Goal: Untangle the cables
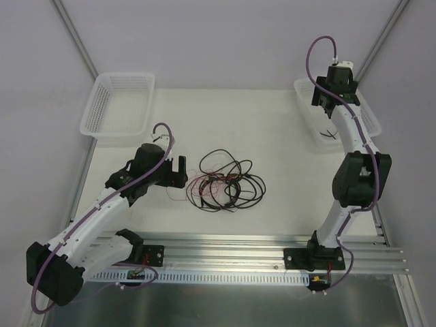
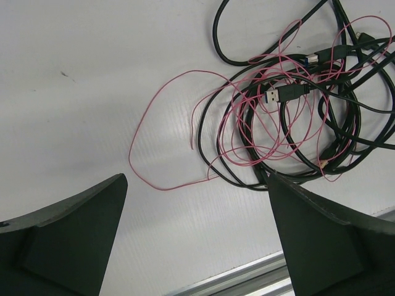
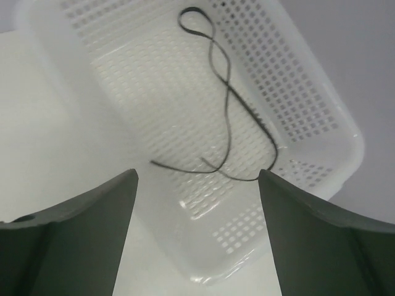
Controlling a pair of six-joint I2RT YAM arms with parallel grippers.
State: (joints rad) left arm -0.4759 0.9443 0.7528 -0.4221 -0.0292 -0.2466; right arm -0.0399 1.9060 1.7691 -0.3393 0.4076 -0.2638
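Lying at mid-table: we find the cables [image 1: 226,181] as one loose heap on the white table [image 1: 272,116], between the two arms and nearer the left one.
Make-up of the heap: we see several glossy black cords [image 2: 215,31] wound in overlapping rings, with a much finer pink wire [image 2: 137,131] threaded through and over them.
Stray end: the pink wire leaves the heap on its left side in one wide open loop that lies flat on the table.
Connectors: a USB plug [image 2: 285,94] with a metal shell and a blue insert lies across the rings, and a second blue-tipped plug [image 2: 315,57] sits just beside it. Any marking on them is too small for us to read.
Left arm: the left gripper [image 1: 182,172] has its jaws spread wide and empty, just left of the heap and apart from it.
Right arm: the right gripper [image 3: 197,176] has its jaws spread wide and empty, over the right basket [image 3: 321,98] at the far right of the table.
Separate piece: one loose black cord [image 3: 227,105] lies curled on the floor of the right basket, well apart from the heap.
Far left corner: the left basket [image 1: 116,102], a white mesh tray.
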